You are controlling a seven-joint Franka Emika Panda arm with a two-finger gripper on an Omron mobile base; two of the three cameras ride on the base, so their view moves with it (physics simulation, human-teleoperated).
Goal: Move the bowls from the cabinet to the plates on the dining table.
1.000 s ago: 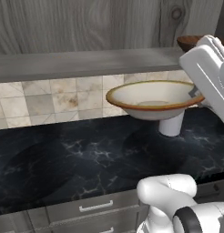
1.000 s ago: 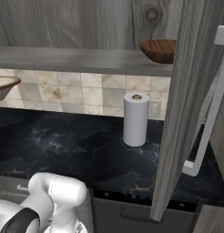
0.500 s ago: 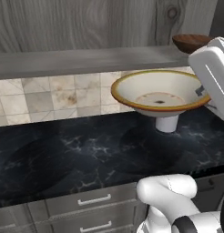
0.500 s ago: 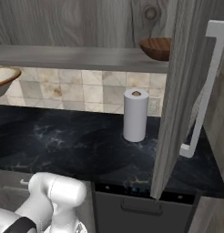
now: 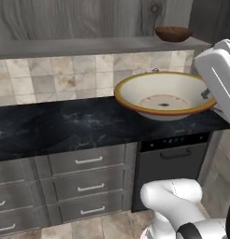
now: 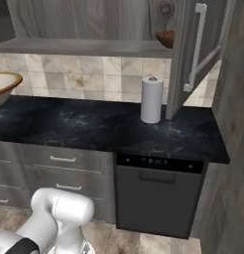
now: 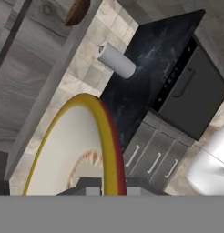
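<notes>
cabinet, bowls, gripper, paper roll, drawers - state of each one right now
cabinet door: open
cream bowl: held off the counter
gripper: shut on the cream bowl's rim
wooden bowl: on the cabinet shelf
paper towel roll: upright on the counter
drawers: closed

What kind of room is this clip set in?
A rendered home kitchen: black marble-look counter with a tiled backsplash, a built-in dishwasher under it, and a paper towel roll beside an open wall cabinet door.
</notes>
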